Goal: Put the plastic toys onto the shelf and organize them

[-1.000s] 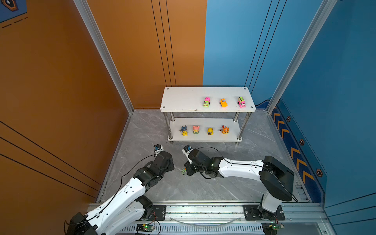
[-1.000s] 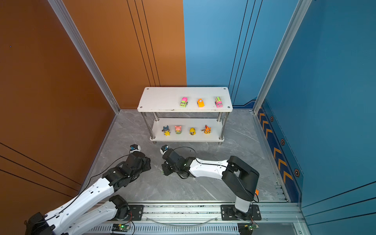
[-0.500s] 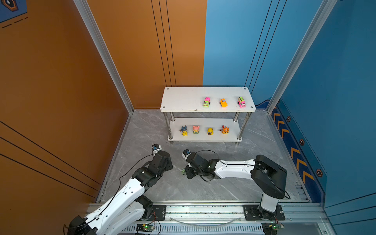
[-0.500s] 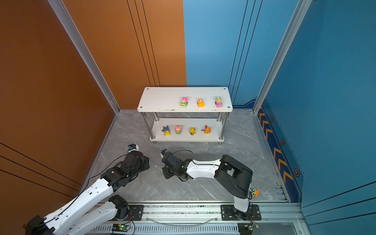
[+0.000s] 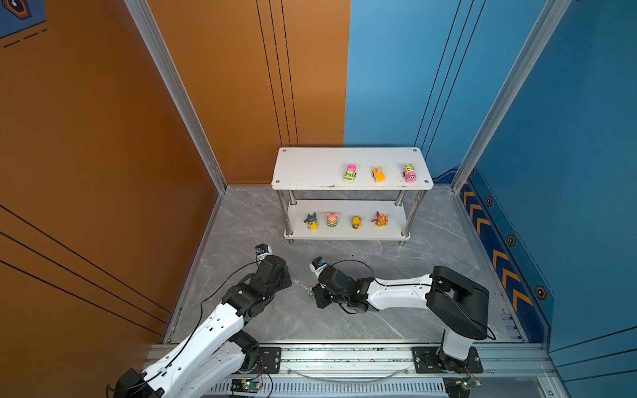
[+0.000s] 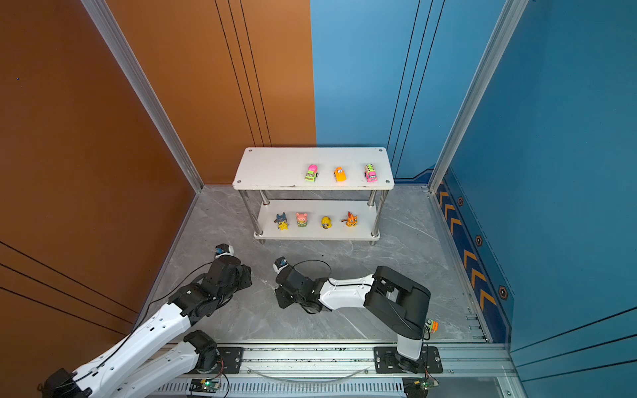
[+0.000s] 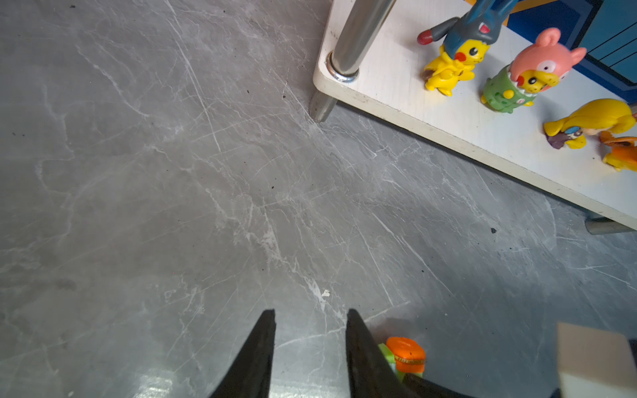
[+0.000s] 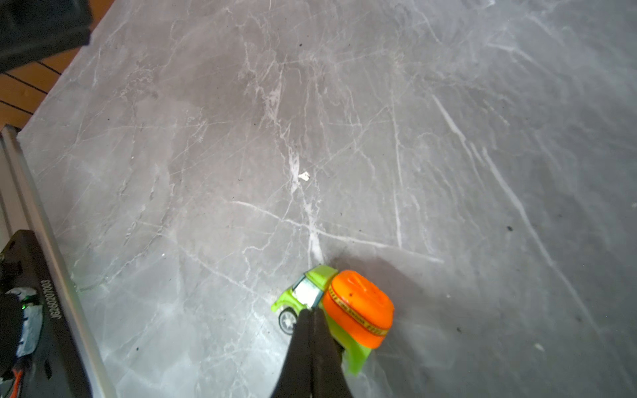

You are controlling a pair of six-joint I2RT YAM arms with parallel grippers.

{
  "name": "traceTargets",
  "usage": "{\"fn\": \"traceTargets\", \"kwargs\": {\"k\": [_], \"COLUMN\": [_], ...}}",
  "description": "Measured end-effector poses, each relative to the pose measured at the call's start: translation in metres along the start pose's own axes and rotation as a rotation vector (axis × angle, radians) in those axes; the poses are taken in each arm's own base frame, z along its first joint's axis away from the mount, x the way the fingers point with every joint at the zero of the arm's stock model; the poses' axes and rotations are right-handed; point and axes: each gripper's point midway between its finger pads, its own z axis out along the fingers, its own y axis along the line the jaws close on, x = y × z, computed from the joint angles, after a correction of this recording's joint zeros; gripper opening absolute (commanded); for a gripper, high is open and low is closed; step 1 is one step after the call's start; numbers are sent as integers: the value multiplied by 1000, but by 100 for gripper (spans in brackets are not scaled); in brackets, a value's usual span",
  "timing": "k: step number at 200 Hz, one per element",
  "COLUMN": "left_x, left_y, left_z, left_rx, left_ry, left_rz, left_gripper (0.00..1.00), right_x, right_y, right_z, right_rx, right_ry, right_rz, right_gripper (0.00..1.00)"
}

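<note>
Over the last second right arm (image 5: 396,296) folds back slightly; right gripper (image 8: 312,315) jaws stay pressed shut with car (image 8: 358,310) just beside their tips, left gripper (image 7: 310,312) part-open and empty, so car is ungrasped, shelf (image 5: 310,165) placement pending.

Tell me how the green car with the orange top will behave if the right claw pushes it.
The green car probably rolls: a wheel shows, and the grey floor looks smooth. It seems moulded plastic, so likely stiff and light. Its rounded orange top could slip past the shut right claw beside it.

Bright even overhead light, glare on floor (image 7: 155,379), soft shadows
</note>
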Motion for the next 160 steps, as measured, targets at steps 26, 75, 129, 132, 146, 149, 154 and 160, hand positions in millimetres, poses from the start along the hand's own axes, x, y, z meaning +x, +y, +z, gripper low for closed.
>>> {"fn": "traceTargets", "kwargs": {"k": [26, 75, 129, 132, 146, 149, 154, 160], "left_x": [1, 14, 50, 52, 68, 73, 78, 83], "left_y": [-1, -15, -48, -50, -63, -67, -73, -81], "left_z": [0, 2, 5, 6, 7, 7, 7, 7], "left_rx": [6, 49, 126, 129, 153, 164, 180, 203], "left_ry": [7, 49, 114, 117, 137, 140, 140, 136], "left_rz": [0, 34, 171, 175, 257, 286, 319, 358], "left_gripper": [39, 49, 70, 71, 75, 76, 78, 81], "right_x": [20, 54, 61, 61, 61, 61, 61, 61], "right_y": [3, -19, -44, -46, -57, -60, -65, -71], "right_z": [-7, -17, -37, -38, -43, -45, -48, -52], "right_rx": [-11, 53, 116, 119, 135, 140, 147, 154], "right_ry": [23, 100, 109, 108, 106, 105, 103, 96], "right_rz": [-4, -1, 16, 19, 36, 41, 51, 63], "right_gripper": [0, 0, 0, 0, 0, 0, 0, 0]}}
